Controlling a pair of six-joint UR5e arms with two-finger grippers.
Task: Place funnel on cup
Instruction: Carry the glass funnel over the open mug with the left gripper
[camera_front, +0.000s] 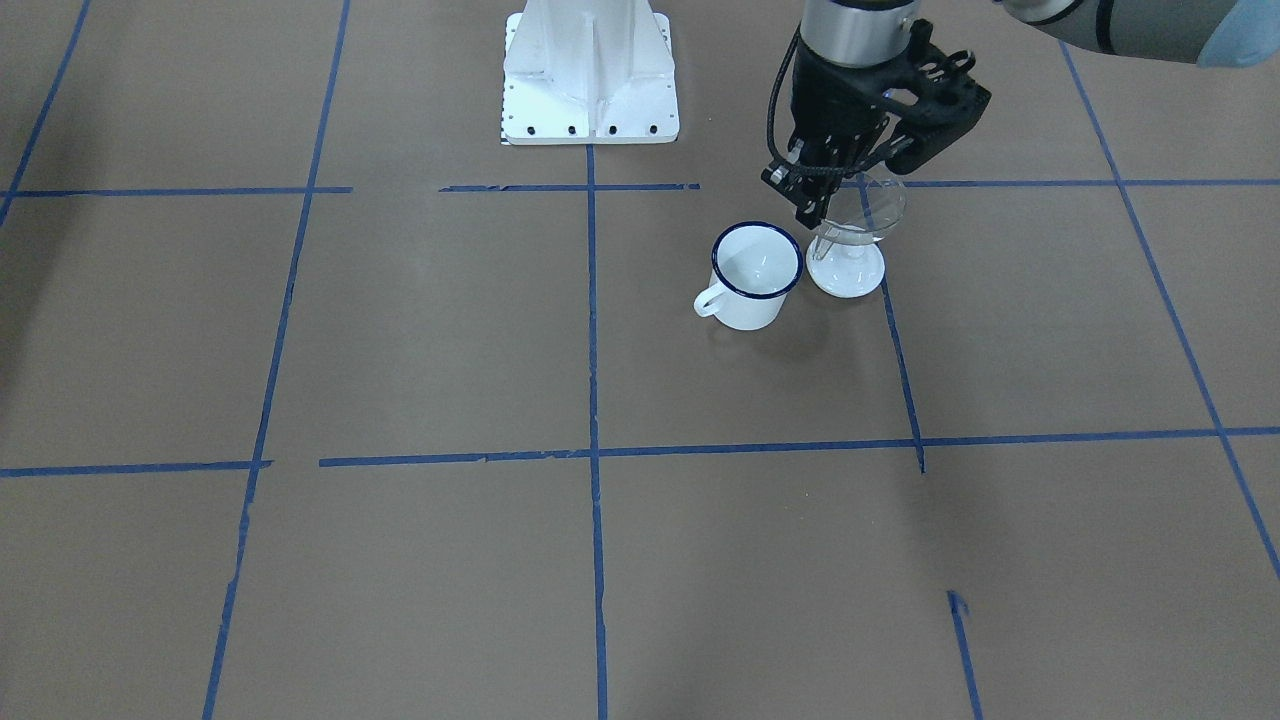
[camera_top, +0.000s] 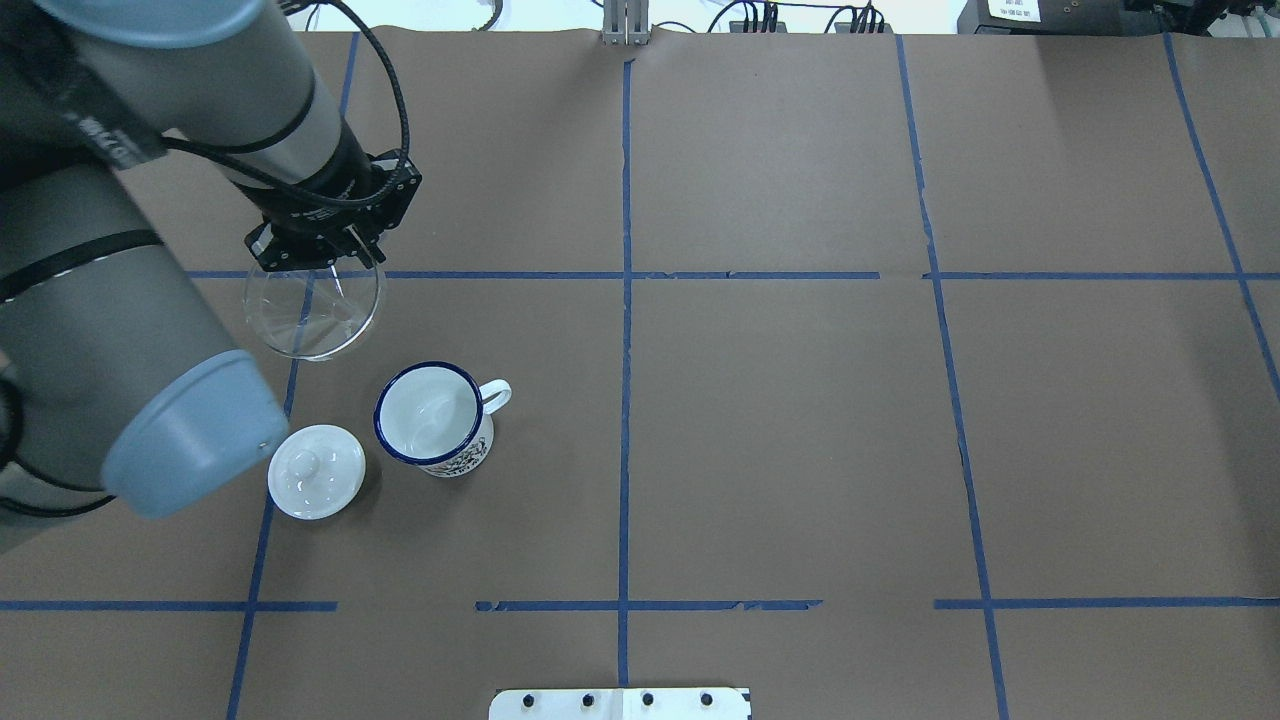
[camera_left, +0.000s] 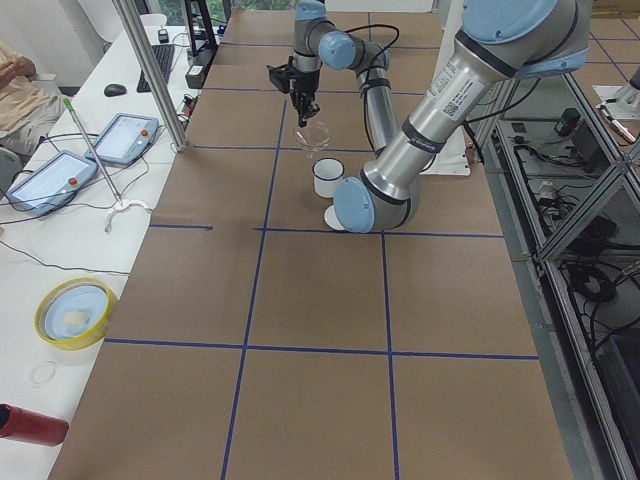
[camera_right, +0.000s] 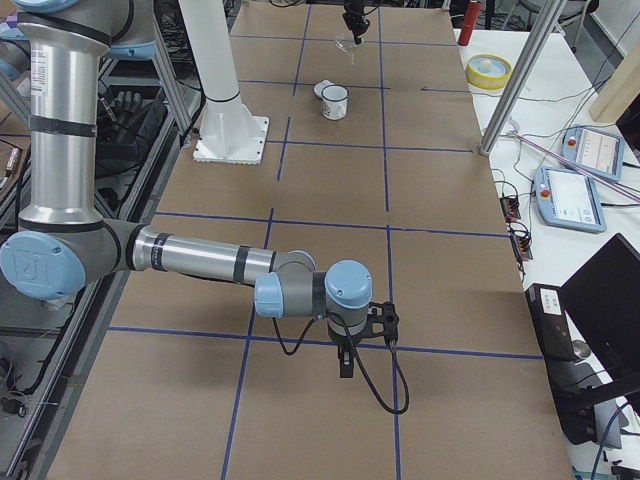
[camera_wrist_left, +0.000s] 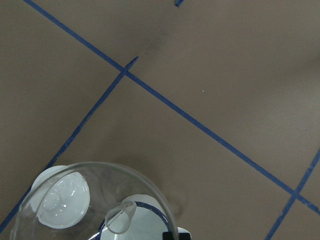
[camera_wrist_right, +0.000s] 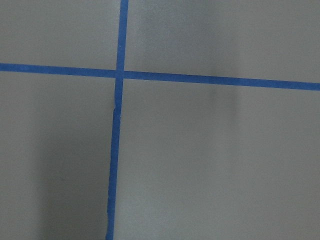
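Note:
My left gripper (camera_top: 342, 258) is shut on the rim of the clear funnel (camera_top: 313, 305) and holds it in the air, wide rim up and spout down. The funnel (camera_front: 870, 207) hangs beside the cup, not over it or the white knobbed lid. The cup (camera_top: 432, 415) is a white enamel mug with a dark blue rim; it stands upright and empty (camera_front: 757, 272). The left wrist view looks through the funnel (camera_wrist_left: 95, 200) at the cup's rim (camera_wrist_left: 150, 220) below. My right gripper (camera_right: 345, 362) hovers over bare table far from the cup; it is open.
A round white knobbed lid (camera_top: 316, 470) lies on the table just left of the cup, also seen in the front-facing view (camera_front: 845, 272). My left arm's elbow (camera_top: 190, 430) hangs high up, well away from the lid. The white robot base (camera_front: 590, 75) is at the near edge.

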